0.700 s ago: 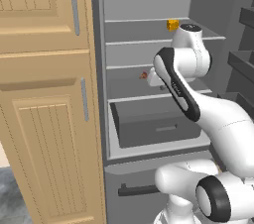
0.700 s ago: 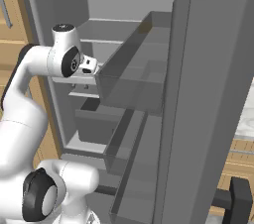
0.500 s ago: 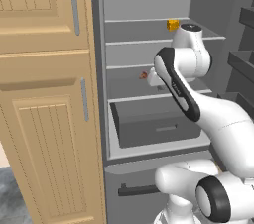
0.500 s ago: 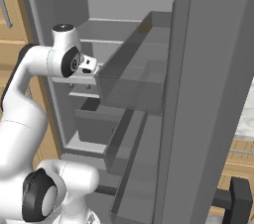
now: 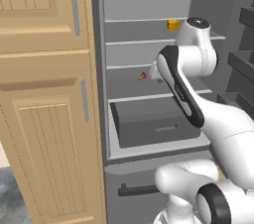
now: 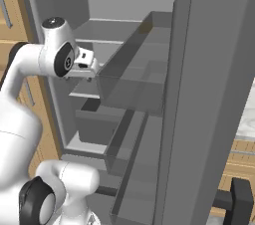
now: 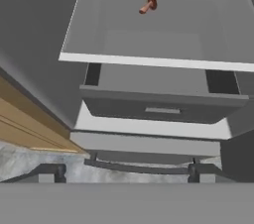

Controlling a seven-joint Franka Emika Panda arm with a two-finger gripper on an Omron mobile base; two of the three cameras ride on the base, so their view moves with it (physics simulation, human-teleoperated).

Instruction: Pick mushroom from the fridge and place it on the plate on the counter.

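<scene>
The two-finger gripper (image 7: 124,172) stands wide apart, holding and touching nothing. The white arm (image 5: 181,86) reaches into the tall grey fridge (image 5: 149,0), hand angled down. The tiny brown mushroom (image 7: 148,5) lies alone on a thin pale shelf (image 7: 154,62), above the dark grey drawer (image 7: 163,109); tan wooden cabinets (image 5: 44,94) stand left.

Base views flanking fridge (image 5: 149,119); hand downward.

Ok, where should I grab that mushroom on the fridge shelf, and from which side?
Probably the cap: the mushroom lies on its side on the shelf above the drawer, stem pointing sideways. Come in through the open front, with the open gripper across the cap.
</scene>
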